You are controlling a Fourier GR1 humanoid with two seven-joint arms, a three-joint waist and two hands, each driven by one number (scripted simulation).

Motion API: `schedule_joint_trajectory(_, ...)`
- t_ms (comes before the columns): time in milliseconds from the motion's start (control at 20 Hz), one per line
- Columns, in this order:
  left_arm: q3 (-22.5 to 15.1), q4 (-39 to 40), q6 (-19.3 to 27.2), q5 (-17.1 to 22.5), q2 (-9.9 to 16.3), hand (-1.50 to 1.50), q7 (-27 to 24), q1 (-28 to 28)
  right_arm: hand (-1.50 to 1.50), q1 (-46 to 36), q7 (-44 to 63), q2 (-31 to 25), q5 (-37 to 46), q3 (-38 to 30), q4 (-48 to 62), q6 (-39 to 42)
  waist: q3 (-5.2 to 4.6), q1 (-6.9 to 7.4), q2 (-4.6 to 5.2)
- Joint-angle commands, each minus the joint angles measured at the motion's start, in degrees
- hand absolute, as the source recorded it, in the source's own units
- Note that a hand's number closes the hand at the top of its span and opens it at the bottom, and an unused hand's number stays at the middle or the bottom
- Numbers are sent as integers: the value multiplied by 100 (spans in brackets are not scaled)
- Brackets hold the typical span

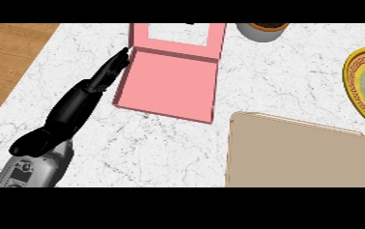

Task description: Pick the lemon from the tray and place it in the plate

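My left hand (80, 102) stretches up and to the right from the lower left corner. Its fingers are straight, and their tips (119, 61) reach the left edge of a pink box (167, 85). The hand holds nothing. A tan tray (296, 153) fills the lower right; the part in view is bare. A plate (352, 73) with a yellow rim and a green centre is cut off by the right edge. No lemon shows anywhere. My right hand is out of view.
The pink box lies open, its lid (178, 34) folded back toward the far side. A grey pot (261, 31) with dark contents stands at the top. A wooden surface (21, 49) borders the white marble counter (285, 73) at the far left.
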Motion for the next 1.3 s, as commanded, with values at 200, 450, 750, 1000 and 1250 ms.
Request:
schedule_joint_trajectory(200,-36,106,74,-63,-113,0,19,-124,150,-83,1893,307,201,165,183,-1196,23,-102,-1)
schedule_joint_trajectory(450,84,142,97,-19,-59,0,166,-169,150,167,1901,297,264,223,185,-1751,46,-260,-53)
schedule_joint_trajectory(750,92,115,220,-77,-132,0,202,-156,150,503,1901,150,413,361,185,-2285,48,-418,-115)
schedule_joint_trajectory(1000,276,291,182,-51,-9,0,129,-147,150,933,1901,198,300,236,185,-2457,45,-545,-124)
schedule_joint_trajectory(1250,275,296,216,-15,-77,0,118,9,150,1320,1901,183,-214,-288,185,-2861,61,-662,-181)
